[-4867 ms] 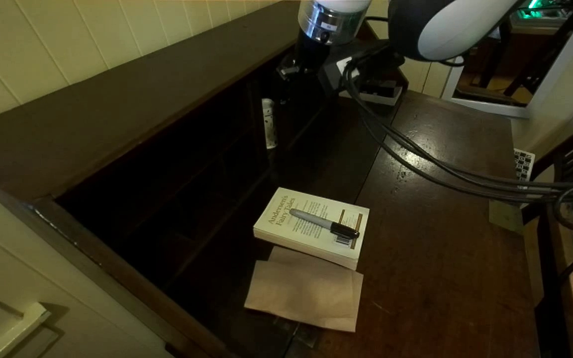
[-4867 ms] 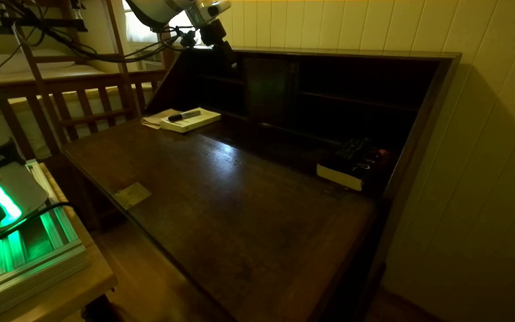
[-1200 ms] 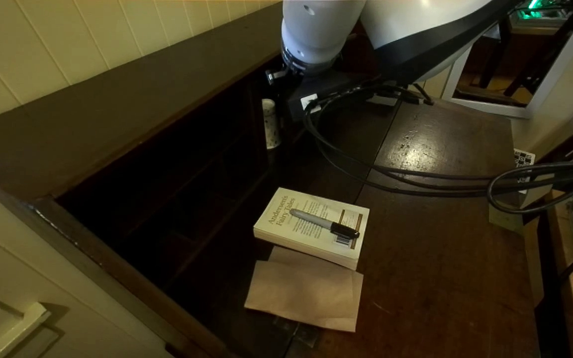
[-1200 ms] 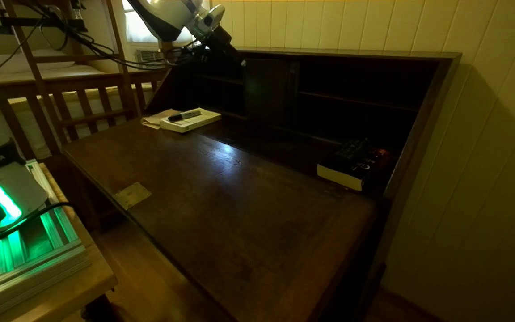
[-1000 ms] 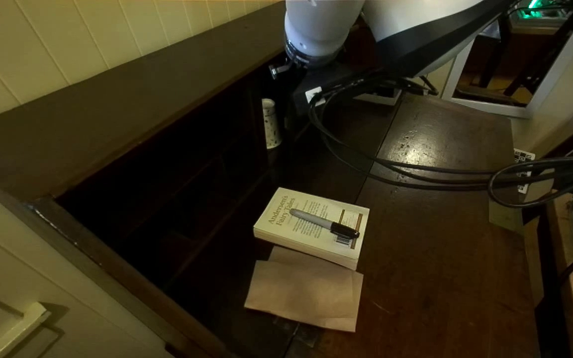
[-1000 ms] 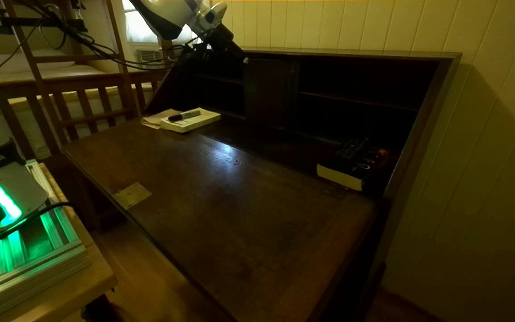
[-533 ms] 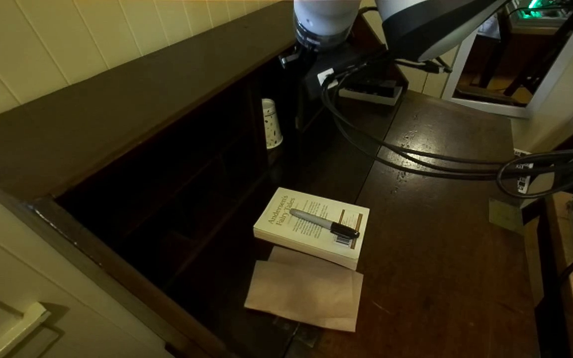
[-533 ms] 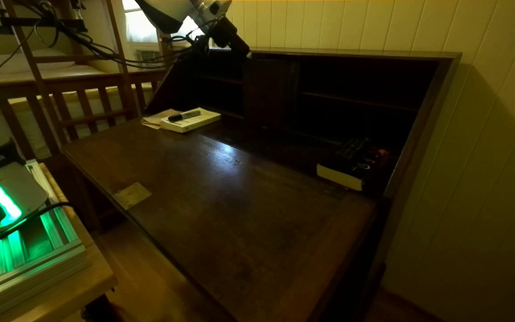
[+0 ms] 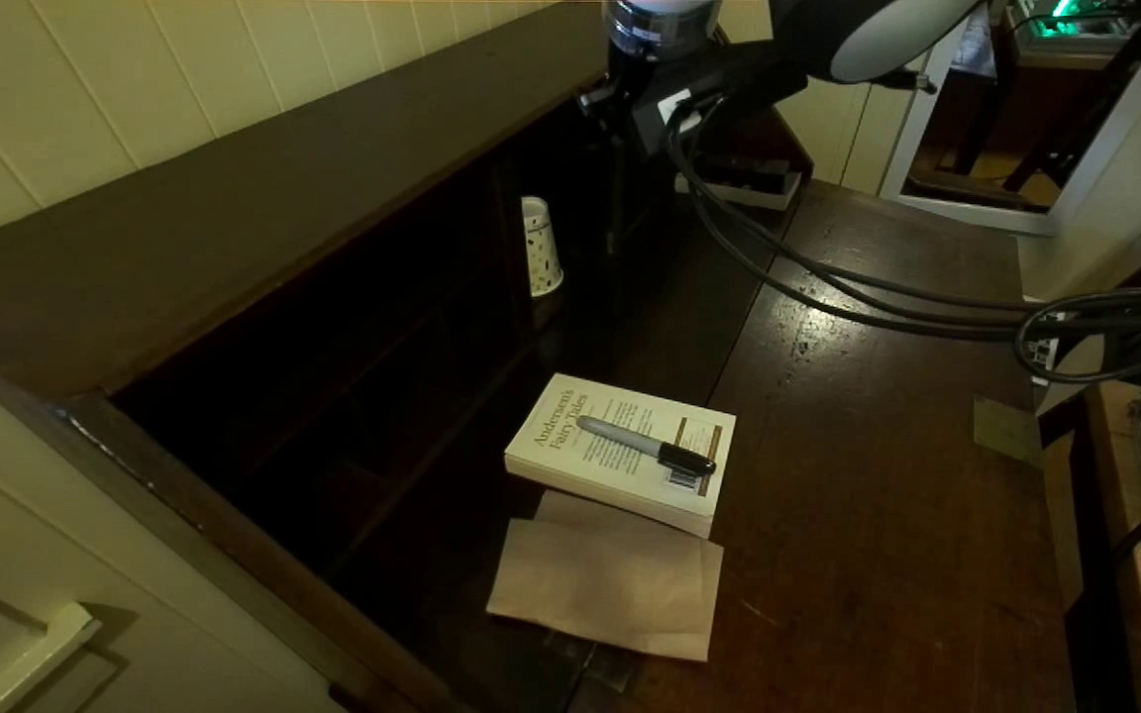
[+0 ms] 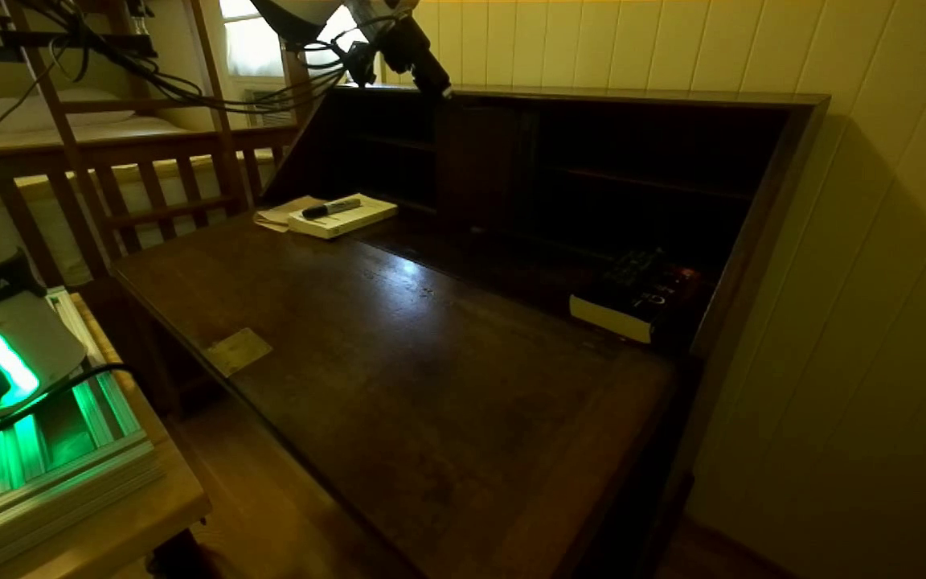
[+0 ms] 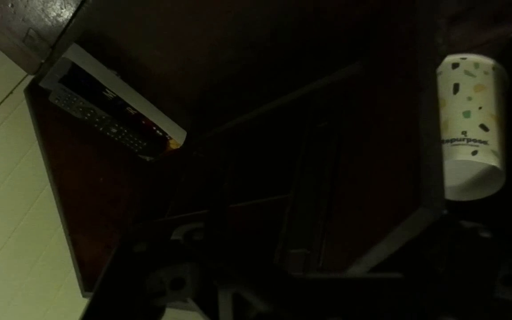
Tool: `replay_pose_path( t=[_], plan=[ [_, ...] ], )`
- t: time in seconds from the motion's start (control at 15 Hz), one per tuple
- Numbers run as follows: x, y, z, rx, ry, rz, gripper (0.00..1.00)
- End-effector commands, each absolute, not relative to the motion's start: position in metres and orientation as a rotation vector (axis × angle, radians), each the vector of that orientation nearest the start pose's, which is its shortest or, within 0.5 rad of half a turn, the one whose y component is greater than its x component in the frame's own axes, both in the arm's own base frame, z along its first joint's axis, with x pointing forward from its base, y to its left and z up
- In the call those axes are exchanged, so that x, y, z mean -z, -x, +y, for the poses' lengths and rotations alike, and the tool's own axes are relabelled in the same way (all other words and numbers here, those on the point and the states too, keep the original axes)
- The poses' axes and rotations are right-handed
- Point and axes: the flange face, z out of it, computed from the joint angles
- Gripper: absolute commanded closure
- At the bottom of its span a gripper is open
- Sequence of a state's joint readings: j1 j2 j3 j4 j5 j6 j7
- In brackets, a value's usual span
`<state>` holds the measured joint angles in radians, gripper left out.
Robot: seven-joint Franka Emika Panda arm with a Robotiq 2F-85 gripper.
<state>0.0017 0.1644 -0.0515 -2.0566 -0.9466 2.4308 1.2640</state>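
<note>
The dark wooden desk (image 9: 878, 555) before us, bearing a pale paperback (image 9: 615, 463) lying flat. Just beside the paperback's long edge: brown paper (image 9: 605, 589). Beyond the opposite edge: a speckled cup (image 9: 543, 250), standing; farther that way, a thick dark book (image 10: 636, 296).

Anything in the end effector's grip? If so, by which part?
Nothing is held: the end effector is open, with the speckled cup standing apart from it.

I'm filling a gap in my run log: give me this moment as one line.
gripper: open, nothing visibly held | near: desk hutch | speckled cup: in hutch | marker: on pale book
</note>
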Motion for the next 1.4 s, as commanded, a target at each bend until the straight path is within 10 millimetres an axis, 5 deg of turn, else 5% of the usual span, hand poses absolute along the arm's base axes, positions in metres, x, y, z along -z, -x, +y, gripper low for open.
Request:
replay_pose_path(
  t=[0.0, 1.33],
  plan=[
    [-0.381, -0.589, -0.043, 0.844, 3.302, 1.036, 0.00],
    [-0.396, -0.570, -0.133, 0.763, 3.424, 1.166, 0.00]
  ],
)
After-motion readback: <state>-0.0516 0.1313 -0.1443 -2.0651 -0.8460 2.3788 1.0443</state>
